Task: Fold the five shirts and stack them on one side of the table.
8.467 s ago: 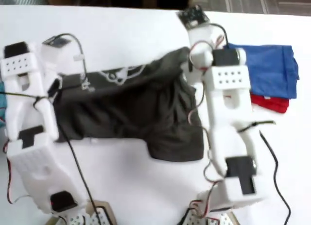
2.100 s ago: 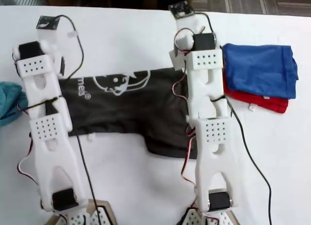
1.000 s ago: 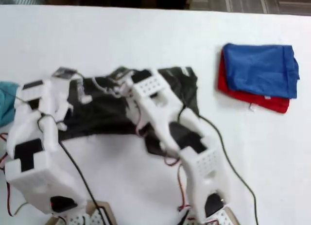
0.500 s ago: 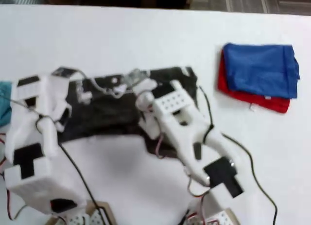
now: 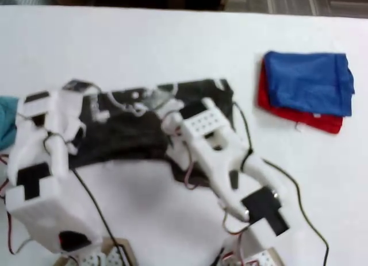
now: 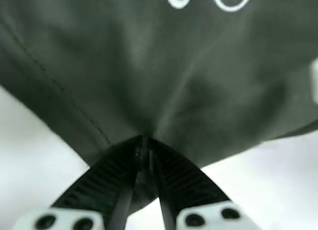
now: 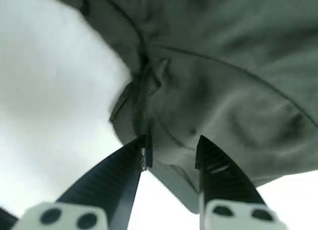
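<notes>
**Both arms on the black shirt, mid-fold**

Left gripper [image 6: 144,140] is pinched tight on the black shirt [image 5: 132,128] at its edge, probably to lift it for a fold. Right gripper [image 7: 171,151] straddles its hem, jaws narrowly apart. The blue shirt [image 5: 307,82] sits folded on the red shirt [image 5: 322,123], well apart from the black shirt. I'm guessing that's the stack.

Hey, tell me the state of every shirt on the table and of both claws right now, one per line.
black shirt, partly folded, rumpled, gripped at its near edge.
blue shirt, folded, lying on top.
red shirt, folded, under the blue shirt.
teal cloth, mostly cut off at the edge; fold state unclear.
left claw, shut on the black shirt.
right claw, open, jaws either side of a bunched hem of the black shirt.
</notes>
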